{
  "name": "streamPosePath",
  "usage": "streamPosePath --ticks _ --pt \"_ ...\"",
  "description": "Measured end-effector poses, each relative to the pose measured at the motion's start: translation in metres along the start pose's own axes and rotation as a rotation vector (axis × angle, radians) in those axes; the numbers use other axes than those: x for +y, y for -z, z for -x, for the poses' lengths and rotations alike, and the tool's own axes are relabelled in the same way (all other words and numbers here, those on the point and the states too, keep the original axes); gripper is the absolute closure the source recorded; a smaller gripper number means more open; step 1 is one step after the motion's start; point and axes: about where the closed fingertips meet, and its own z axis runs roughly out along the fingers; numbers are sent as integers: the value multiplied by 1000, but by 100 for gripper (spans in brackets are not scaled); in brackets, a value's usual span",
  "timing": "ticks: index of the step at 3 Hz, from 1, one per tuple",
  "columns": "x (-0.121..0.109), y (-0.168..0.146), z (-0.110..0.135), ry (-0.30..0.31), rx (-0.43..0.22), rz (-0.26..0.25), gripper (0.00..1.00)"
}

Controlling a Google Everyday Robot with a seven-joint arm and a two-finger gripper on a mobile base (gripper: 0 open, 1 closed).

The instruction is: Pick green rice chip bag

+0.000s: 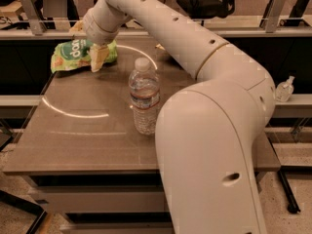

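My gripper point(99, 57) is down at the right end of the 1 green rice chip bag point(72, 55). I cannot tell whether my jaws are spread or pinching it. The bag lies on the worktop point(83, 140), behind and left of the 1 upright water bottle point(144, 96), well apart from it.

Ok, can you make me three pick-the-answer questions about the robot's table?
1. Where is the gripper? A at the bag; B on the floor; C high in the air.
2. What colour is the bottle cap? A red; B white; C blue.
3. How is the bottle? A lying down; B upside down; C upright.

Answers: 1 A, the gripper is down at the green bag in the far left corner of the table. 2 B, the cap looks white. 3 C, the bottle stands cap up, mid-table.
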Motion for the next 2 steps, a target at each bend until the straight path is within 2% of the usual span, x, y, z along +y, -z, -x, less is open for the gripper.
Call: streamPosePath --ticks 2 --pt "-2 -11 2 -35 4 -21 0"
